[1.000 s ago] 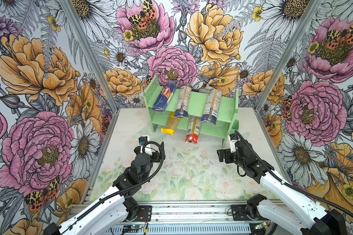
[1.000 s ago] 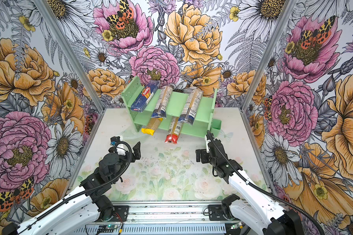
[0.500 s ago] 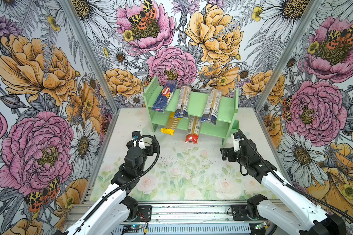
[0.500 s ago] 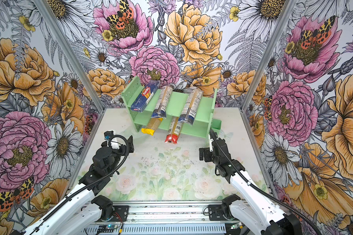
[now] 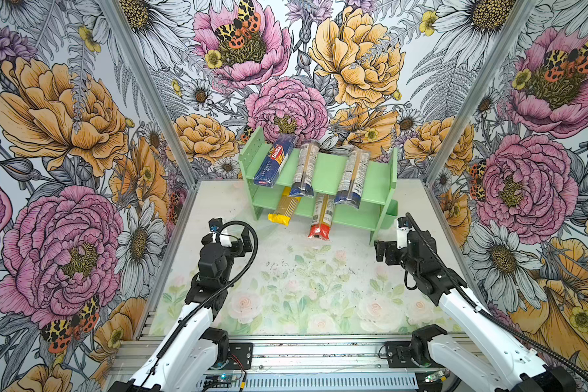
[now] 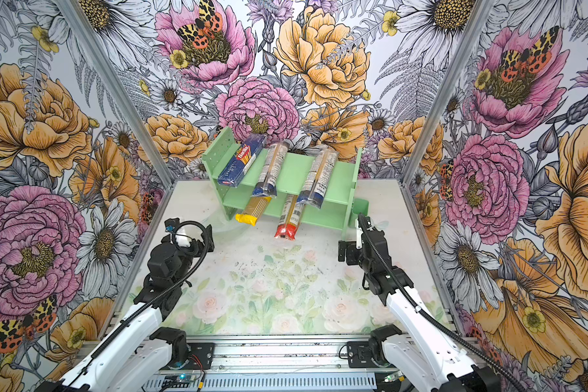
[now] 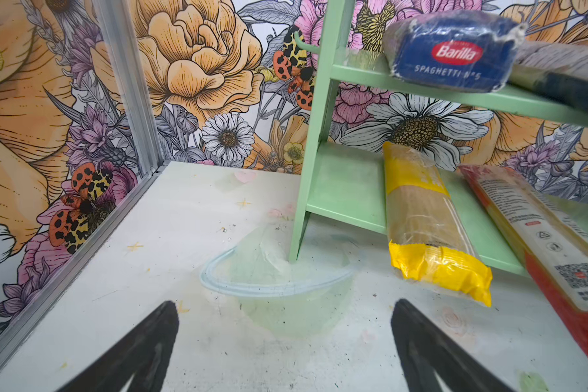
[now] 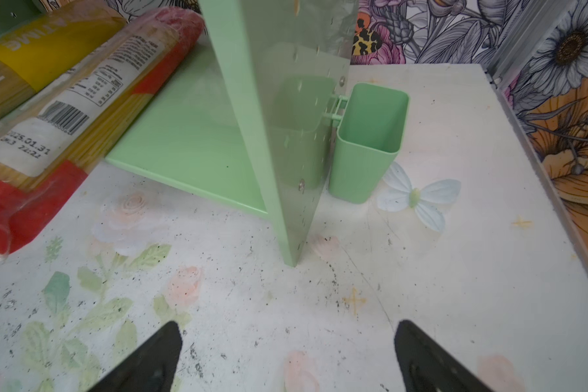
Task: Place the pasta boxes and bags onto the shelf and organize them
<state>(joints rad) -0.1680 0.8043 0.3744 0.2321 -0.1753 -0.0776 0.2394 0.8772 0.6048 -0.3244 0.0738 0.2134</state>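
The mint-green shelf stands at the back. On its top tier lie a dark blue Barilla box and two clear navy-ended bags, each overhanging the front. A yellow bag and a red-ended clear bag lie on the lower tier, poking out over the mat. My left gripper hovers open and empty before the shelf's left foot. My right gripper is open and empty before the right side panel.
A small green bin hangs on the shelf's right panel. A pale bowl shape lies at the left foot; I cannot tell it from a print. Flowered walls with metal posts close in the floral mat.
The left gripper has swung left and slightly back toward the shelf's left foot. The right gripper has drifted a little right and nearer the shelf. The packs have not moved.
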